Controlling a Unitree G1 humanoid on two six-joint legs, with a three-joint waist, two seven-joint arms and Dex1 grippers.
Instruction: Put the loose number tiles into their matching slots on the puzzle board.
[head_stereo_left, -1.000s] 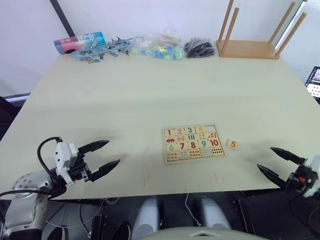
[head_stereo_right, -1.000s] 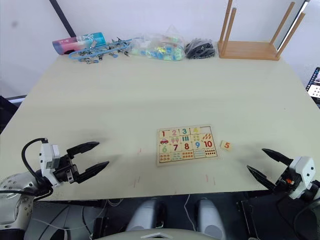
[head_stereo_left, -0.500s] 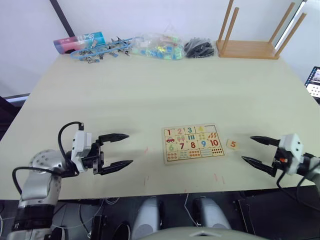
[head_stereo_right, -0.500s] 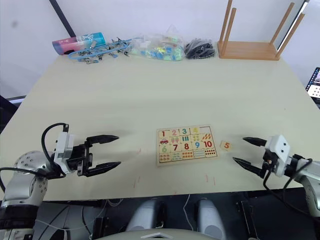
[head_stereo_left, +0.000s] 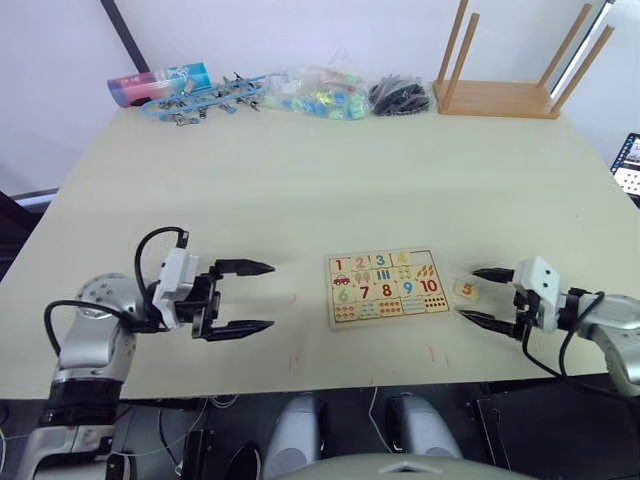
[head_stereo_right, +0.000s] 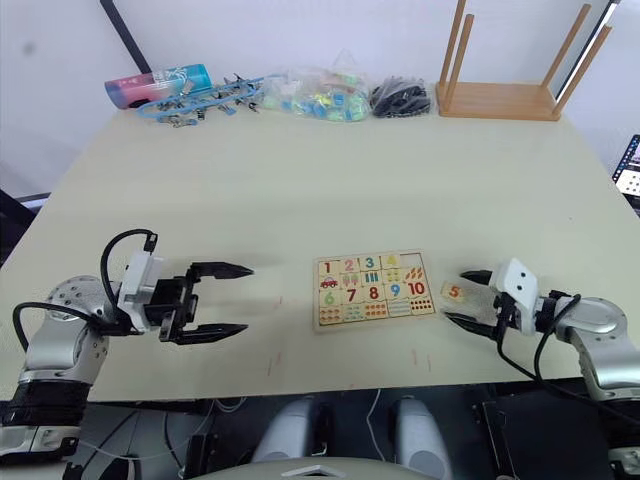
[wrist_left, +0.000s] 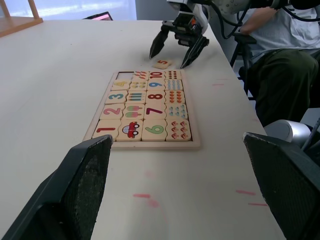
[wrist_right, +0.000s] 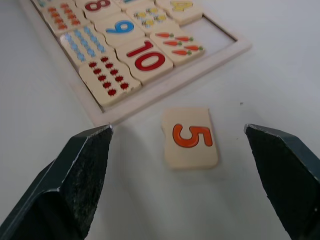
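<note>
The puzzle board (head_stereo_left: 328, 292) lies flat near the table's front edge. Tiles 1 to 4 sit in its upper row, and the slot (head_stereo_left: 424, 257) at that row's right end is bare. One loose tile, an orange 5 (head_stereo_left: 465, 289), lies on the table just right of the board. My right gripper (head_stereo_left: 468, 294) is open, with one finger on each side of that tile and the tile lying untouched between them (wrist_right: 190, 136). My left gripper (head_stereo_left: 271, 296) is open and holds nothing, a short way left of the board and pointing at it.
An upturned wooden stool (head_stereo_left: 497, 96) stands at the far right corner. Along the far edge lie a blue tube (head_stereo_left: 160, 82), blue clips (head_stereo_left: 200, 101), a bag of coloured pieces (head_stereo_left: 318, 95) and a black bundle (head_stereo_left: 398, 95). A seated person (wrist_left: 280, 50) is beyond the table's right side.
Both arms have moved inward over the table. The right gripper has come to straddle the 5 tile, and the left gripper has moved right towards the board. The tile and board have not moved.
</note>
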